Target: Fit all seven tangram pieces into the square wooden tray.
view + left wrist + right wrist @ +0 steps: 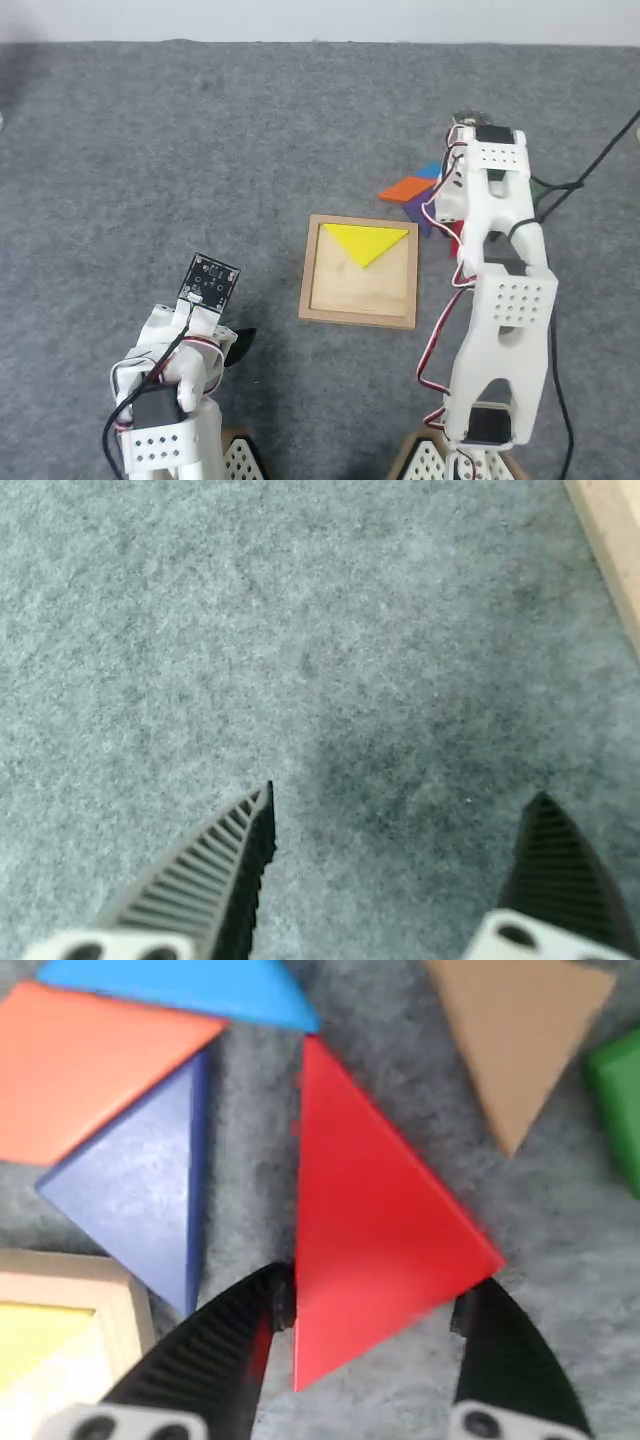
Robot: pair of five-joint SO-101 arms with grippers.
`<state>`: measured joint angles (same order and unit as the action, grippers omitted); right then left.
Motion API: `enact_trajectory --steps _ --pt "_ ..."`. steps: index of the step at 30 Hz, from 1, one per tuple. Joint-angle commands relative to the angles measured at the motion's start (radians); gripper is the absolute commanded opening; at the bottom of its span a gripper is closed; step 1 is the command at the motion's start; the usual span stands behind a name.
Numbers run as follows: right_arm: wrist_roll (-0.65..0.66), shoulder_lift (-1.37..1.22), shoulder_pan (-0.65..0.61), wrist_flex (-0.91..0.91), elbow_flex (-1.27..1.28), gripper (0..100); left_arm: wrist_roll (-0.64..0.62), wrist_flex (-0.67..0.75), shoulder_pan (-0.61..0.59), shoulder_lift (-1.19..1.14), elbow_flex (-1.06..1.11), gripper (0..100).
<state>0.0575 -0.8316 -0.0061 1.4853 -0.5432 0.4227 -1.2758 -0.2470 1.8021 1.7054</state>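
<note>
The square wooden tray (325, 300) lies mid-table with a yellow triangle (365, 242) in its far part. Loose pieces lie just right of it: orange (405, 187), blue (430, 171) and purple (416, 207). My right arm (490, 190) hangs over them. In the right wrist view my right gripper (380, 1300) is part open astride the red triangle (380, 1220), which lies flat on the carpet beside the purple triangle (140, 1185). My left gripper (405, 805) stands open over bare carpet, left of the tray (610, 540).
Around the red triangle lie an orange piece (90, 1070), a blue piece (190, 980), a tan triangle (515, 1030) and a green piece (620, 1090). The tray's corner (70, 1280) is close to one finger. A black cable (590, 165) runs at the right.
</note>
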Motion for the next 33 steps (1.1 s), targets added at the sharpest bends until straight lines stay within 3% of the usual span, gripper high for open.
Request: enact_trajectory --steps 1,5,12,16,20,23,29,33 --pt "0.028 -0.015 -0.018 -0.008 -0.037 25.7 0.009 -0.006 0.000 0.015 -0.022 37" --pt "0.031 -0.015 -0.018 -0.008 -0.037 24.4 0.009 -0.006 0.000 0.015 -0.022 37" --pt "0.021 -0.010 -0.012 -0.016 -0.040 10.6 0.009 -0.006 0.000 0.015 -0.022 37" --pt "0.077 -0.012 -0.001 -0.008 -0.087 20.7 0.009 -0.006 0.000 0.015 -0.022 37" --pt "0.336 -0.021 0.015 0.005 -0.129 37.6 0.009 -0.006 0.000 0.015 -0.022 37" --pt "0.465 -0.022 0.039 -0.045 -0.141 44.6 0.009 -0.006 0.000 0.015 -0.022 37" --pt "0.554 -0.028 0.108 -0.202 -0.149 45.3 0.009 -0.006 0.000 0.015 -0.022 37" --pt "0.643 -0.077 0.090 -0.163 -0.152 45.3 0.009 -0.006 0.000 0.015 -0.022 37"
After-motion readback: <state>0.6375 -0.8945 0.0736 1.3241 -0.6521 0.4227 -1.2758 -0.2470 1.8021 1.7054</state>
